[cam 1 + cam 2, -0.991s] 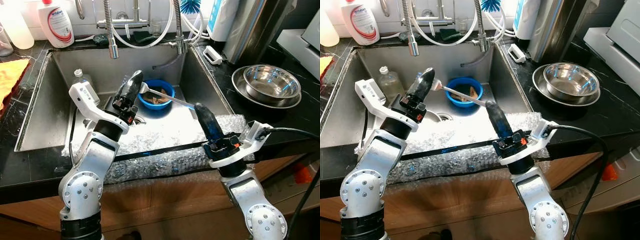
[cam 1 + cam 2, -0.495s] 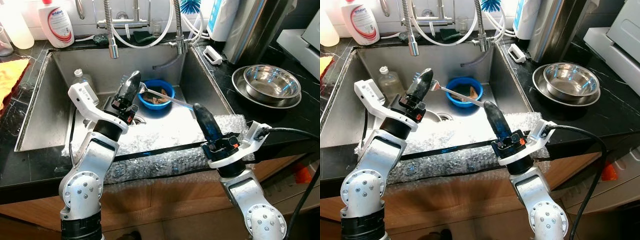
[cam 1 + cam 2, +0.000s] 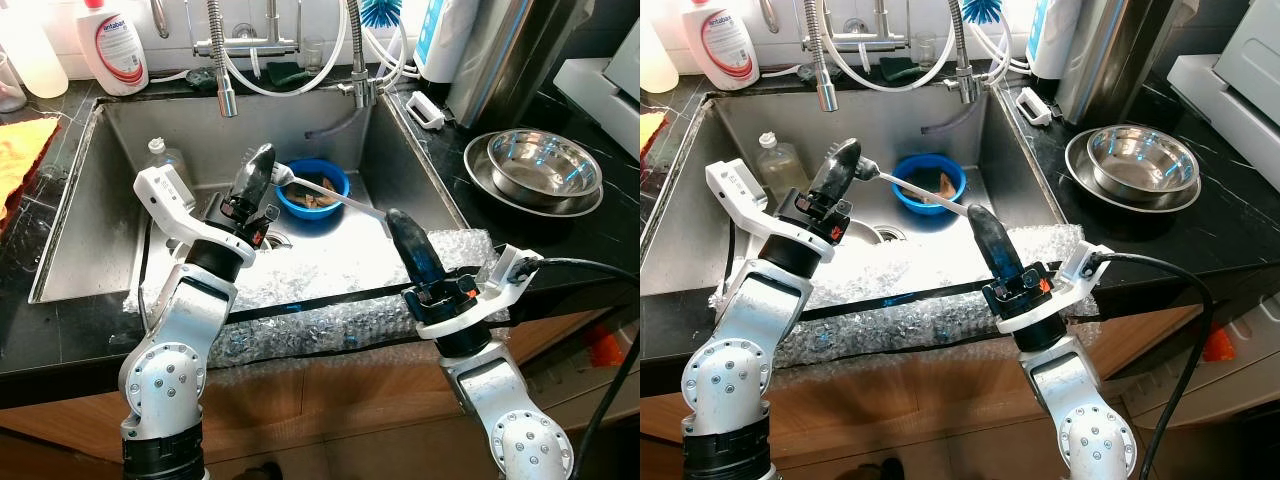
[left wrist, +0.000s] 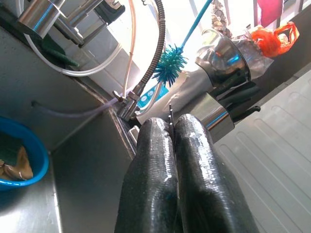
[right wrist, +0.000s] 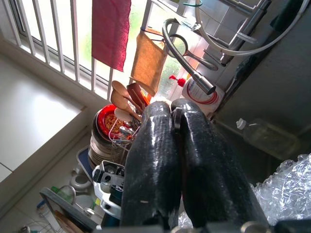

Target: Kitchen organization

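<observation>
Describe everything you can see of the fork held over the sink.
The fork looks like plain silver metal with a long, thin handle. It hangs level over the steel sink, above the blue bowl without touching it. Its tined end sits at the tips of the left gripper, whose black fingers are shut on it. The handle runs toward the robot's right, ending by the tip of the right gripper, whose fingers are closed; whether they touch the handle is unclear.

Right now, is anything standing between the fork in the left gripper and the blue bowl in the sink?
Nothing visible does. The left gripper holds the fork by its tined end, and its handle already stretches above the blue bowl.
</observation>
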Controlling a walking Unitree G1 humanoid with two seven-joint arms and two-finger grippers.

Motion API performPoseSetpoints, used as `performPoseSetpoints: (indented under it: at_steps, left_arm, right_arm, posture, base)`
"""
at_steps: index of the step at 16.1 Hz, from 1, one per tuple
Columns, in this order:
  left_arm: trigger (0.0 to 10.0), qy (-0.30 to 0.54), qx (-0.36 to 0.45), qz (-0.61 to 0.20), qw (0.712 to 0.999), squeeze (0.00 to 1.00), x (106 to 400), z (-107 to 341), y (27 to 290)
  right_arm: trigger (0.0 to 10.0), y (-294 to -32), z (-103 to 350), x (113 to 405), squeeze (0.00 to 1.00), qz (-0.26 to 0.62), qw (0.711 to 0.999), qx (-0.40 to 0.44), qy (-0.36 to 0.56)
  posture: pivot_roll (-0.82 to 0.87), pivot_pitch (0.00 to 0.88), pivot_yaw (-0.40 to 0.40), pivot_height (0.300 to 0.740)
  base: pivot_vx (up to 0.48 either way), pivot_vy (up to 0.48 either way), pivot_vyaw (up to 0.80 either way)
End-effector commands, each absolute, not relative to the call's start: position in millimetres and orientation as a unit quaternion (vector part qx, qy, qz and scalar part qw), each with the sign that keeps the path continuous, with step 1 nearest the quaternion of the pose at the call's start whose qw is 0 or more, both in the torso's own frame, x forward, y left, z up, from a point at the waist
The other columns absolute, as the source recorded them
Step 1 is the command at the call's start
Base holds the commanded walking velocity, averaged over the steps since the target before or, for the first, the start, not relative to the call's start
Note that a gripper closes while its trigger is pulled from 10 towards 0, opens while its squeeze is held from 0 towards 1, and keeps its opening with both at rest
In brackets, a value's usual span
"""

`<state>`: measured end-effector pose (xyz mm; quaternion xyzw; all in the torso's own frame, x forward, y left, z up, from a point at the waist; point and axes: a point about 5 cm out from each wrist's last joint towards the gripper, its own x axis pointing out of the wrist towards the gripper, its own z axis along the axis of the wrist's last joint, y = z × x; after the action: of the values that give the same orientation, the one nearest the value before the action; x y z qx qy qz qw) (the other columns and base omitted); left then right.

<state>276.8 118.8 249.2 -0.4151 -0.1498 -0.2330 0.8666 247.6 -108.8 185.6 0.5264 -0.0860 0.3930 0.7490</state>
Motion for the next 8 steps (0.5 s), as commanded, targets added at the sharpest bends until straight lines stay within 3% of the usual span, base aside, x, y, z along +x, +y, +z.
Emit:
performPoseSetpoints:
  at_steps: [1,5,6,7,8]
  left_arm:
    - [0.0,-0.153,-0.42,-0.233,0.863,0.0,277,251,118]
    - [0.0,-0.161,-0.438,-0.22,0.857,0.0,277,254,122]
    - [0.0,-0.164,-0.444,-0.213,0.855,0.0,278,255,125]
    - [0.0,-0.169,-0.453,-0.2,0.852,0.0,279,256,129]
    - [0.0,-0.173,-0.457,-0.192,0.851,0.0,280,256,131]
  right_arm:
    - [10.0,-105,190,243,0.0,0.409,0.749,0.514,-0.086]
    - [10.0,-104,187,244,0.0,0.404,0.759,0.505,-0.08]
    - [10.0,-104,186,245,0.09,0.402,0.761,0.503,-0.079]
    - [10.0,-104,186,245,1.0,0.403,0.761,0.503,-0.077]
    - [10.0,-104,185,245,1.0,0.401,0.764,0.5,-0.075]
  posture:
    - [0.07,0.145,-0.058,0.74]
    - [0.07,0.145,-0.059,0.74]
    - [0.07,0.144,-0.059,0.74]
    - [0.07,0.144,-0.06,0.74]
    - [0.07,0.145,-0.059,0.74]
  base:
    - [0.0,0.0,0.0]
    - [0.0,0.0,0.0]
    - [0.0,0.0,0.0]
    - [0.0,0.0,0.0]
    - [0.0,0.0,0.0]
